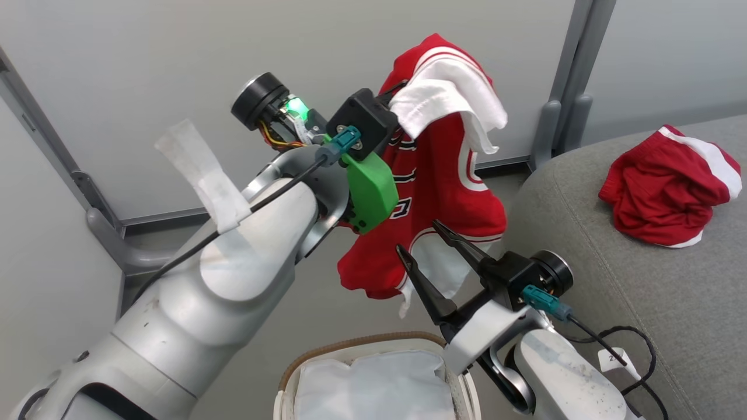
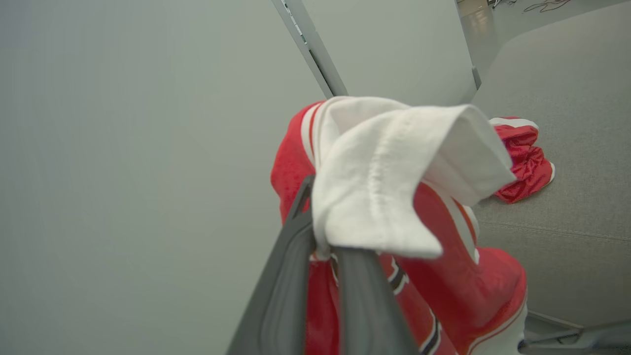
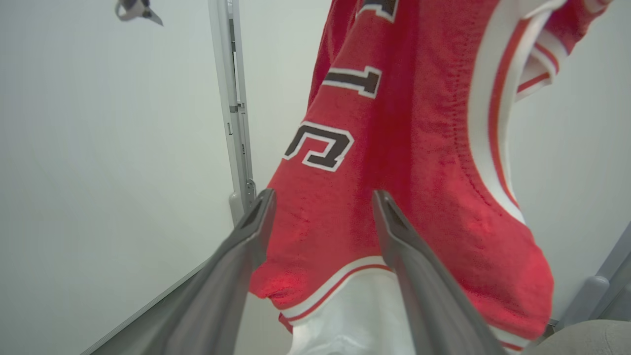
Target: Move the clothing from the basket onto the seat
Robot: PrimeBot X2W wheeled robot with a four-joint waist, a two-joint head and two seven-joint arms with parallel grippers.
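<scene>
Hanging in the upper middle of the head view, the red jersey (image 1: pixel 443 192) was pinched at its white-trimmed top by the left gripper (image 2: pixel 323 256), whose two dark fingers were pressed together on the cloth in the left wrist view. The cloth fell freely downwards, with black-and-white letters on its front, and its lower hem ended above the basket (image 1: pixel 350 345) at the bottom middle of the frame. Inside the basket lay the white liner (image 1: pixel 373 385). The right gripper (image 1: pixel 417 236) stood in the lower middle, its fingers spread apart and holding nothing, the tips just at the hem of the jersey; if they touched it I could not tell. The red shorts (image 1: pixel 665 186) with the white stripe lay crumpled on the grey seat (image 1: pixel 613 280) at the right side of the frame, well apart from the jersey
</scene>
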